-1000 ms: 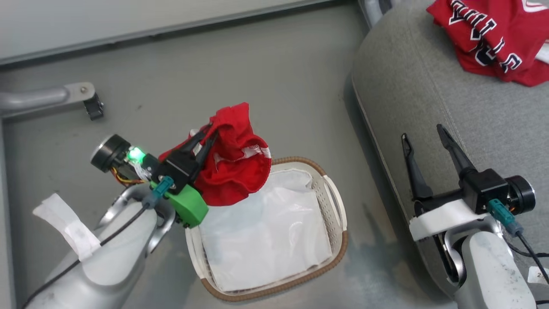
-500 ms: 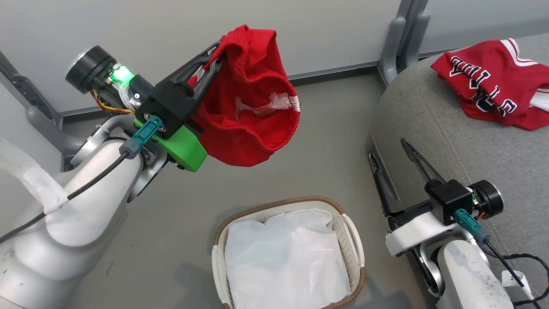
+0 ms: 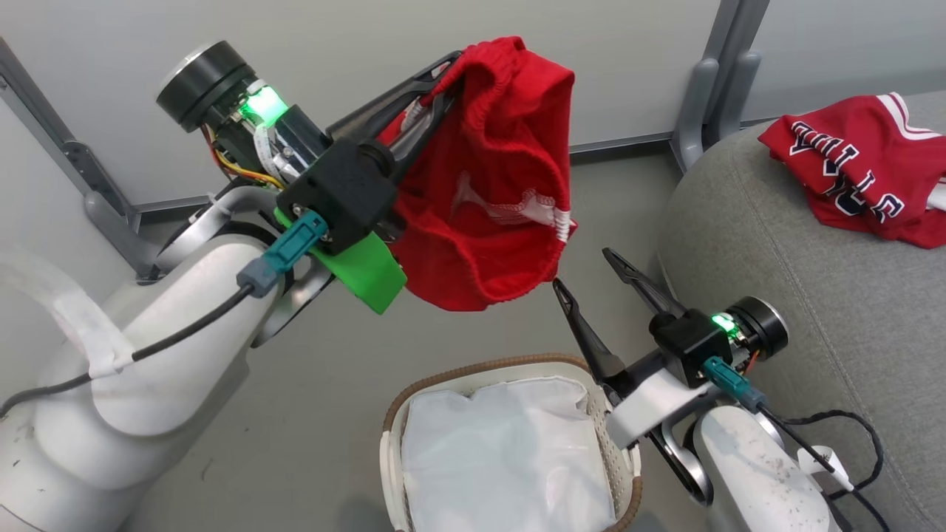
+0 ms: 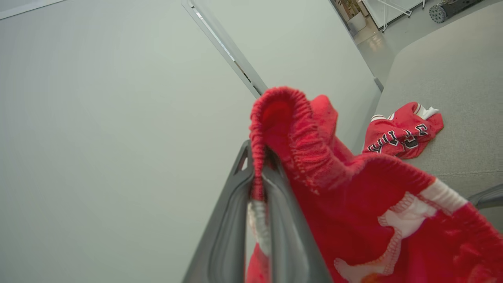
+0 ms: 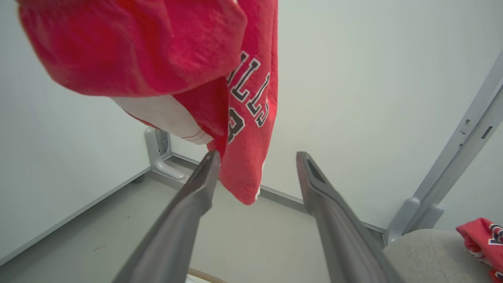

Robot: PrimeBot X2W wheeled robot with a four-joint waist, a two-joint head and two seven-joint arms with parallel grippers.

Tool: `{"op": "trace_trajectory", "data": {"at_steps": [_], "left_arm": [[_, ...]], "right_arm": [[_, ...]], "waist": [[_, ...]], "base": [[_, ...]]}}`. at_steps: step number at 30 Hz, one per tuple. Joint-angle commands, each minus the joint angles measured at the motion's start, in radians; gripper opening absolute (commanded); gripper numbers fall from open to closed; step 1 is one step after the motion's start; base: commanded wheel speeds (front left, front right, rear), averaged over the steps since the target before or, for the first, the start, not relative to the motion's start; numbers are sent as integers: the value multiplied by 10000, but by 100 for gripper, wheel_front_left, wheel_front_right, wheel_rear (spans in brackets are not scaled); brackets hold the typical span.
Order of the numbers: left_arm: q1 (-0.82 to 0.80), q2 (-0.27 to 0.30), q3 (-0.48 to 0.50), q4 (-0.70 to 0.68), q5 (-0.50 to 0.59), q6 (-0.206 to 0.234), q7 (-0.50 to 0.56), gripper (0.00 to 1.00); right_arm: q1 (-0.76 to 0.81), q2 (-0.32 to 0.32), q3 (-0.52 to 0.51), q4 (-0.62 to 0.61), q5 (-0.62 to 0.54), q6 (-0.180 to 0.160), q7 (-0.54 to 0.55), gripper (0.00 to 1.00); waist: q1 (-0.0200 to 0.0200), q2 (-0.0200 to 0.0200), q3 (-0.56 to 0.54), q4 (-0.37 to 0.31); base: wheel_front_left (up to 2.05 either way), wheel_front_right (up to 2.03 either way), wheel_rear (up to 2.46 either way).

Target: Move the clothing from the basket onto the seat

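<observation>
Your left gripper (image 3: 447, 74) pinches the red garment (image 3: 495, 207) by its elastic edge, hanging clear of the basket (image 3: 473, 367), and the seat (image 3: 776, 244) lies to its right, past your spread, empty right gripper (image 3: 581, 268), so swing right.

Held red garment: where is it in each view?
Head: upper centre, red garment hanging from left gripper.
Left wrist: lower right, pinched in that gripper.
Right wrist: top left, above open right gripper.
Shared landmark: jersey on the seat, at right in all three.
</observation>
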Motion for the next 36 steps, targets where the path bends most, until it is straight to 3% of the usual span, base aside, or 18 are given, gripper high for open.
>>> {"op": "trace_trajectory", "data": {"at_steps": [1, 12, 14, 15, 16, 26, 27, 29, 30, 31, 36], "left_arm": [[-162, -28, -51, -144, -59, -25, 52, 0], [107, -228, -487, -680, -317, -21, 140, 0], [256, -195, -499, -634, -438, -16, 112, 0], [330, -152, -480, -571, -502, 8, 82, 0], [388, -113, -467, -513, -530, 29, 59, 0], [1509, 194, -355, 456, -1115, 344, -517, 0], [1615, 188, -342, 546, -1133, 390, -625, 4], [1920, 101, -288, 787, -1256, 541, -875, 41], [2090, 32, -255, 918, -1311, 639, -1032, 82], [2224, -24, -230, 1018, -1358, 710, -1129, 100], [3101, -485, -11, 1601, -1646, 1071, -1593, 100]], "right_arm": [[-283, -40, 44, 7, -34, -14, -23, 100], [-1420, -38, 63, 649, -650, -14, -22, 100], [-1508, -38, 161, 782, -591, -14, -22, 37], [-1535, -38, 201, 857, -530, -14, -22, 13], [-1550, -38, 222, 893, -484, -14, -22, 0], [-1260, -38, 171, 622, -122, -14, -22, 0], [-1242, -38, 160, 584, -113, -14, -22, 0], [-1220, -40, 121, 478, -69, -14, -23, 0], [-1215, -38, 85, 408, -60, -14, -23, 0], [-1206, -38, 53, 356, -48, -14, -22, 0], [-1172, -40, -154, 99, -48, -14, -23, 0]], "waist": [[1, 109, -69, 67], [1, 109, -230, 352], [1, 109, -241, 399], [1, 109, -242, 417], [1, 109, -241, 428], [1, 109, -117, 345], [1, 109, -99, 334], [1, 109, -53, 307], [1, 109, -20, 293], [1, 109, 4, 286], [1, 109, 124, 277]], "base": [[0, 0, 0], [0, 0, 0], [0, 0, 0], [0, 0, 0], [0, 0, 0], [0, 0, 0], [0, 0, 0], [0, 0, 0], [0, 0, 0], [0, 0, 0], [0, 0, 0]]}}
